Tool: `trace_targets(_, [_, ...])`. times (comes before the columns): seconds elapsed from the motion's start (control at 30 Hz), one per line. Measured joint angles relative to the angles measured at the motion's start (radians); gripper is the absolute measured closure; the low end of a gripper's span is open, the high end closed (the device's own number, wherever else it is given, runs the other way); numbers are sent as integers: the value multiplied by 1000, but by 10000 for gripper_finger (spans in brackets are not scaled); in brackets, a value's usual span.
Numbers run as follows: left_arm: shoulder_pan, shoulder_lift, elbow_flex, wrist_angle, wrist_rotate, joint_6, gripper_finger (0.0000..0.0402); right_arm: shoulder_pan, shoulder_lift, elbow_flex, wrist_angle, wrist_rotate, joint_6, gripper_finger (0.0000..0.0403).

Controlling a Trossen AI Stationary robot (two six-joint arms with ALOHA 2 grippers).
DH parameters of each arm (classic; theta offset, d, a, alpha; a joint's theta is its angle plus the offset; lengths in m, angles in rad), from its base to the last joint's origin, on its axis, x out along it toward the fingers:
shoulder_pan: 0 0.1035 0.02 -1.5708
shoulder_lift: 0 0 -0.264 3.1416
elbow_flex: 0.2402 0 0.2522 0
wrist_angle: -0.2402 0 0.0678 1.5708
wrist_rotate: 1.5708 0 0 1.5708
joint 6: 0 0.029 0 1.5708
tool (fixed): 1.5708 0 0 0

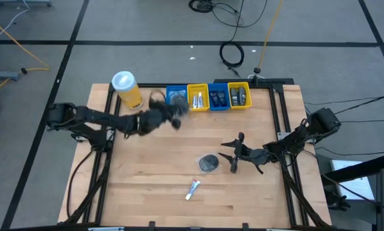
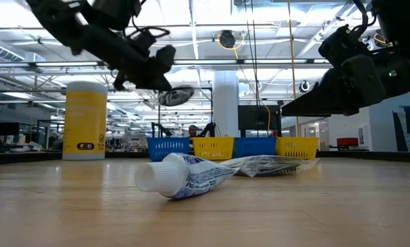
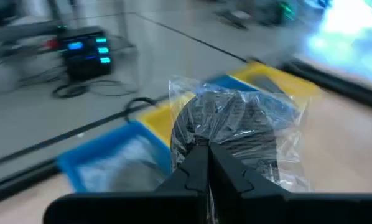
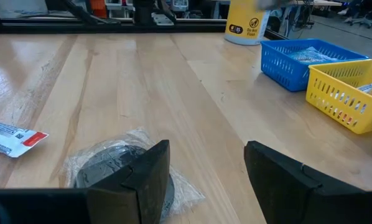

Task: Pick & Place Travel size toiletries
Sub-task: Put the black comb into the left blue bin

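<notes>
Left jaws: closed tight on the clear wrapper of a bagged dark disc [image 3: 236, 134], which hangs beyond the fingertips.
Left gripper [image 1: 174, 119]: raised off the wood at the back of the table, just in front of the far-left blue bin [image 1: 177, 97]; the low view shows the disc well above the surface.
Right jaws: half open, nothing between them.
Right gripper [image 1: 232, 153]: low over the table on the right side, pointed at a second wrapped disc [image 1: 209, 162] lying flat just beside its fingertips; in its wrist view that disc sits ahead of one finger, not centred in the gap.
Other toiletry: a white tube [image 1: 192, 188] with a red mark lies near the front edge, apart from both arms.
Bins: a row of four, blue and yellow alternating, along the back edge; the yellow bin [image 1: 198, 97] next to the blue one and those beyond it already hold small items.
Bystander object: a yellow canister [image 1: 126, 89] with a white lid stands left of the bins.
Handling, disc: probably light and stiff inside; the loose crinkly film looks slippery and may slide or tear.
Where to grip: likely across the disc's edges through the film, or on a gathered fold as the left gripper does.
Handling, tube: soft-bodied, likely to roll; pinch across its middle.
</notes>
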State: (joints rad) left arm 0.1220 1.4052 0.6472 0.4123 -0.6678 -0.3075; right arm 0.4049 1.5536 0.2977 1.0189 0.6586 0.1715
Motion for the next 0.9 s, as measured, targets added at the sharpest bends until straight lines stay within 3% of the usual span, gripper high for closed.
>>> trace_targets(0.2, [224,50,0,58,55,-141,399,0,0,0,-1,0,0,204])
trace_targets(0.33, [309,112,0,86,124,-217,387,0,0,0,-6,0,0,204])
trace_targets(0.7, [355,271,0,192,184,-283,382,0,0,0,-7,0,0,204])
trace_targets(0.9, [371,251,0,188,387,-218,382,0,0,0,-10,0,0,204])
